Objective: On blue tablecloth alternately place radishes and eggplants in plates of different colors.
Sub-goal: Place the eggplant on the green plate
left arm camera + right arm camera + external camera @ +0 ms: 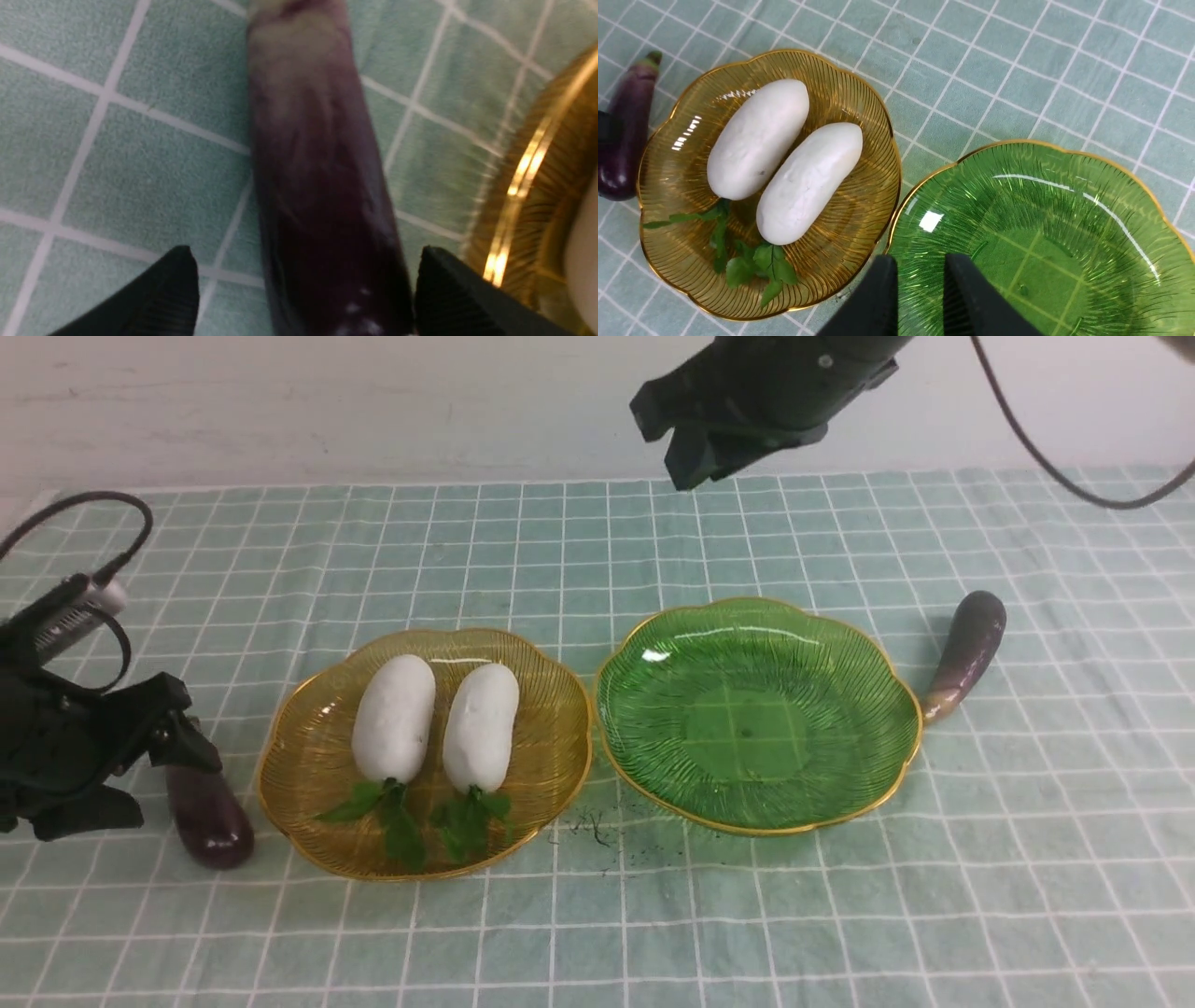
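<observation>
Since both radishes (394,717) lie side by side in the amber plate (299,803), I judge the eggplants are the work left.

Front view: the straight eggplant (210,817) lies on the blue tablecloth (597,915), just beside the amber plate on my left. My left jaws are down at it, spread, one on either side of its far part. The green plate (747,728) holds nothing. The curved eggplant (966,649) lies at that plate's right edge, pale tip at the rim; whether they touch I cannot tell. My right jaws hang high over the far side of the cloth.

Left wrist view: the straight eggplant (322,186) runs lengthwise out from between my left jaws, its long axis square across the line they close on. They are open, not pressing. One tip stands clear of the skin, the other is close to it. The amber plate's rim (528,186) is just beside. Closing here should catch it across its width.

Right wrist view: my right jaws are drawn nearly together, a thin slit between them, holding nothing, above the green plate (1041,224) near its amber neighbour (677,154). My left arm is nearer the straight eggplant (626,135), my right the curved one. I judge the carry to green must cross the amber plate.
</observation>
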{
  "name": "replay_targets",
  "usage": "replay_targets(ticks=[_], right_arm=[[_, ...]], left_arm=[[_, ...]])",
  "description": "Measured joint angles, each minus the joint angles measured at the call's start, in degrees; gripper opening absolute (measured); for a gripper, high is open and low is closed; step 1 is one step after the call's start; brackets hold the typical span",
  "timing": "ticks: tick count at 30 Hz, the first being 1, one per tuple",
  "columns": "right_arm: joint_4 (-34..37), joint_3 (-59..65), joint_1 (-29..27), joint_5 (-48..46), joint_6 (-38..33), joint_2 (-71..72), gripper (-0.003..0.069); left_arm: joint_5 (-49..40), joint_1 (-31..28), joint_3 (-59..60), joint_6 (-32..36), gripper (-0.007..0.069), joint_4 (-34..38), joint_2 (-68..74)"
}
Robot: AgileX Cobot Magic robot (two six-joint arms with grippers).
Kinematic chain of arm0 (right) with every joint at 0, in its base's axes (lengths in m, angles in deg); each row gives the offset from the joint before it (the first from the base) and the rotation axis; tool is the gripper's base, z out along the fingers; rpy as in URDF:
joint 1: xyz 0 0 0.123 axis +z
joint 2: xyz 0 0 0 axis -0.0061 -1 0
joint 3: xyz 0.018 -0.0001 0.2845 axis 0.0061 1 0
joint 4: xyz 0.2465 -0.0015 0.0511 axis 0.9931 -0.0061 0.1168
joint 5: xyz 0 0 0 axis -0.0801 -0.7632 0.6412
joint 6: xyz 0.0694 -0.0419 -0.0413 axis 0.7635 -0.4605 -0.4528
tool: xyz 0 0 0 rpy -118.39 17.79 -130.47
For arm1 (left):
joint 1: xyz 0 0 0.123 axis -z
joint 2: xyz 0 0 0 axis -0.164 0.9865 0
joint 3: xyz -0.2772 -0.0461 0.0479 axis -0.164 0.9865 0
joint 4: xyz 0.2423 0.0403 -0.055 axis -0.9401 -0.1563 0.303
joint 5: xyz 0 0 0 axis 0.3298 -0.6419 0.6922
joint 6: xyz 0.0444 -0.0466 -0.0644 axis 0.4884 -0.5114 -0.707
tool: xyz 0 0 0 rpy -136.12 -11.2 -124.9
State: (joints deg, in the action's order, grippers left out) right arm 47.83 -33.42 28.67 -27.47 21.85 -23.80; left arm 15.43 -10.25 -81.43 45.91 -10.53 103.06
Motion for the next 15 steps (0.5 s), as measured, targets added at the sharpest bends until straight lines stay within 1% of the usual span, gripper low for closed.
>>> replay_targets(ticks=[2, 4, 6, 10, 15], right_arm=[[-1.19, 0.00, 0.00, -0.04, 0.00, 0.00, 0.0108], [-2.49, 0.00, 0.00, -0.13, 0.06, 0.00, 0.0106], [-4.27, 0.00, 0.00, -0.13, 0.25, 0.00, 0.0105], [-7.62, 0.00, 0.00, -0.18, 1.56, 0.00, 0.0106], [-10.19, 0.00, -0.61, -0.18, 2.13, 0.84, 0.0106]], left_arm=[[-0.06, 0.00, 0.00, 1.10, 0.0535, 0.70, 0.93], [-0.41, 0.00, 0.00, 2.04, 0.0485, 0.94, 1.39], [-0.73, 0.00, 0.00, 2.68, 0.0379, 0.94, 1.58], [-1.19, 0.00, -0.05, 3.21, 0.0381, 0.94, 1.58], [-5.86, 0.00, -2.14, 3.52, 0.0381, 0.68, 0.88]])
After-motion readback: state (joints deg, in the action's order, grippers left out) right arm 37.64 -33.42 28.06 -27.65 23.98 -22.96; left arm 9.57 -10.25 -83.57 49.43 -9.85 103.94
